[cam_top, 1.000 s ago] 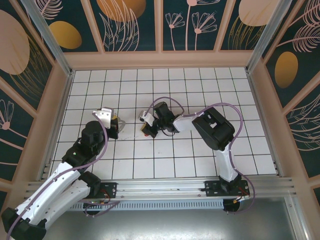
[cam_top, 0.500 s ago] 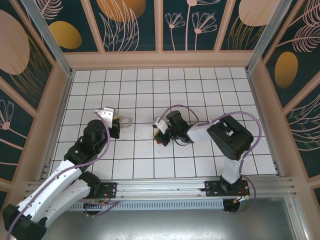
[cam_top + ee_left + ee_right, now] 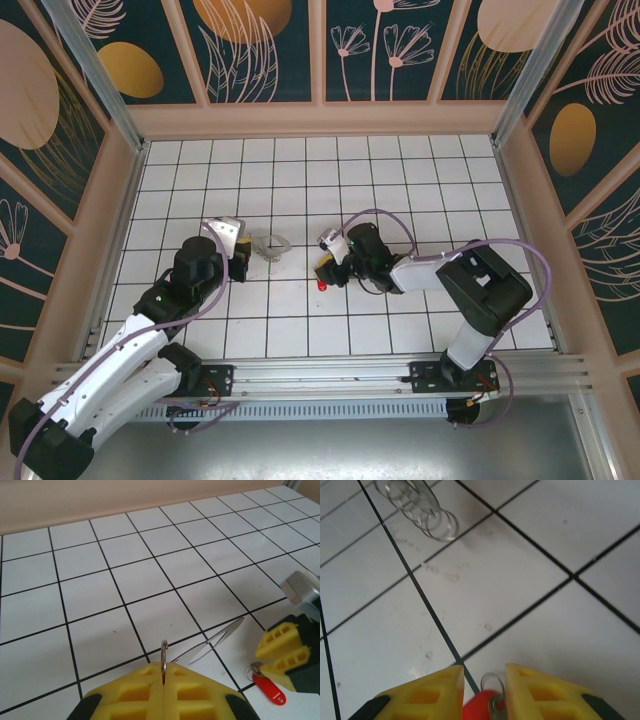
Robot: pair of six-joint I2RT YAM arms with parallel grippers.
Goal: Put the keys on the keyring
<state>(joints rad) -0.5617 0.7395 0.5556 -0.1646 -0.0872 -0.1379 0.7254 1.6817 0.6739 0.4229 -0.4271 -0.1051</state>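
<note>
Here, keys [image 3: 481,708] between right hand [image 3: 483,669] fingers [image 3: 540,690], left hand [image 3: 163,676] pinching keyring [image 3: 163,655]

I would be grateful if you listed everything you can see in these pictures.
keyring: one, silvery, held on edge off the tiles, left of centre
key: one, red head with a small silvery ring, lying on the tiles near the centre
table: one, white tiles with dark lines
walls: dark teal panels with orange and pink plant patterns in tan frames, on three sides
arms: two, white and black, left and right, based at the near edge
left gripper: yellow fingers, shut on the keyring's edge
right gripper: yellow fingers either side of the key; whether they pinch it is unclear
</note>
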